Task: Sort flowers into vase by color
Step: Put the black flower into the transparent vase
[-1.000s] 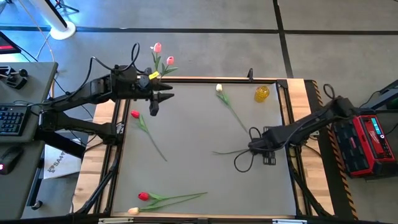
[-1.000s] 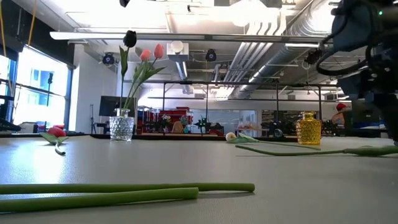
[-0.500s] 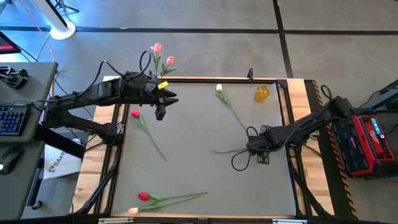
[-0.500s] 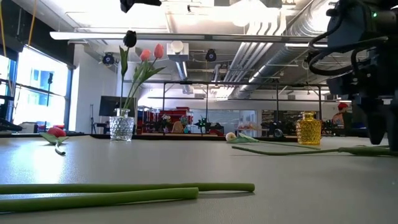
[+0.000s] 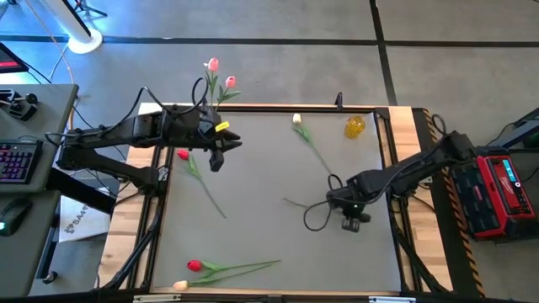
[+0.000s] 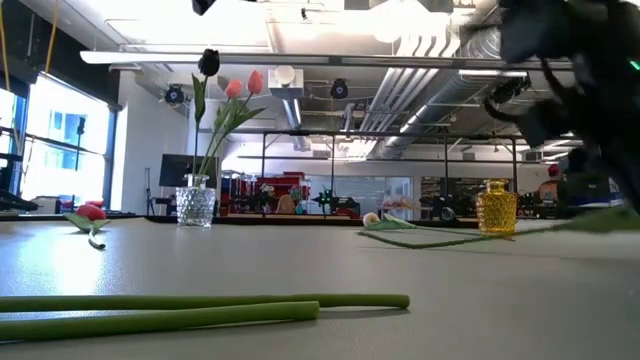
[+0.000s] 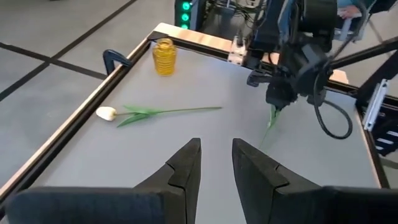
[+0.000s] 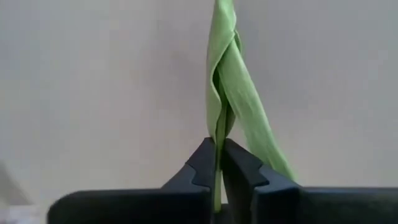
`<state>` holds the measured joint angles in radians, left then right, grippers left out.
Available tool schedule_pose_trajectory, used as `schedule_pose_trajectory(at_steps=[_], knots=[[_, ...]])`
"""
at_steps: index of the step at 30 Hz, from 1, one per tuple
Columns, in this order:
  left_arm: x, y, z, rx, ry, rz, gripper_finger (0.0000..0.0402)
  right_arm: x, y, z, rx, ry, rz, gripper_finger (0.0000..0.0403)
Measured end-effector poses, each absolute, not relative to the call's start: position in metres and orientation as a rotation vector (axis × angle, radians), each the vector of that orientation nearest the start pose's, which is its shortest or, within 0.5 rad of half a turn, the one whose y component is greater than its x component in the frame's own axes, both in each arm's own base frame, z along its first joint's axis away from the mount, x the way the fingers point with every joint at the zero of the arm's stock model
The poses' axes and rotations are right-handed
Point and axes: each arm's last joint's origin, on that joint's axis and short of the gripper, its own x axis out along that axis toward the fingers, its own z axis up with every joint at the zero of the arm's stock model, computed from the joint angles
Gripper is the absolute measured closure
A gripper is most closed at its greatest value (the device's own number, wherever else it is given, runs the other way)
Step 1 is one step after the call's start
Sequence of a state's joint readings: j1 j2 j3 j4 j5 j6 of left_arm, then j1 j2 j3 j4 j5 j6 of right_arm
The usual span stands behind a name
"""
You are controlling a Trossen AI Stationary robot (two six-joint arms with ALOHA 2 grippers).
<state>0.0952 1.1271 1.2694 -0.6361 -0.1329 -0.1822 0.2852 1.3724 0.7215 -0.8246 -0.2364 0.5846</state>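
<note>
The right gripper (image 8: 219, 163) pinched a flower stem (image 8: 219, 118) near its leaves, presumably to carry it to a vase; the left gripper (image 7: 216, 163) hovered slightly spread.

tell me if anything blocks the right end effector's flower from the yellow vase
Nothing visible does. The right end effector is shut on a flower stem; bare mat lies between it and the yellow vase. The cream tulip lies off to the side.

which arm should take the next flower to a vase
Right. The right gripper is already shut on a green stem, on the table's right side near the yellow vase. The left gripper is open and empty, hovering near the red tulip at the left.
</note>
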Motion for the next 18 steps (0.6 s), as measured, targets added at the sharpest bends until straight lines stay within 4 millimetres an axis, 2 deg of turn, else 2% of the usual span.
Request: schedule_pose_trajectory(at_steps=[4,8,13,18], knots=[[0.224,0.023,0.390,-0.146,0.475,0.255,0.0323,0.221,0.066,0.199,0.613,1.472,-0.008,0.0384],[0.225,0.021,0.392,-0.130,0.467,0.241,0.0323,0.247,0.059,0.236,0.779,1.302,-0.020,0.0398],[0.223,0.021,0.391,-0.105,0.475,0.230,0.0323,0.279,0.029,0.276,1.000,0.989,-0.048,0.0398],[0.222,0.014,0.393,-0.062,0.472,0.164,0.0323,0.291,0.001,0.295,1.191,0.813,-0.095,0.0401]])
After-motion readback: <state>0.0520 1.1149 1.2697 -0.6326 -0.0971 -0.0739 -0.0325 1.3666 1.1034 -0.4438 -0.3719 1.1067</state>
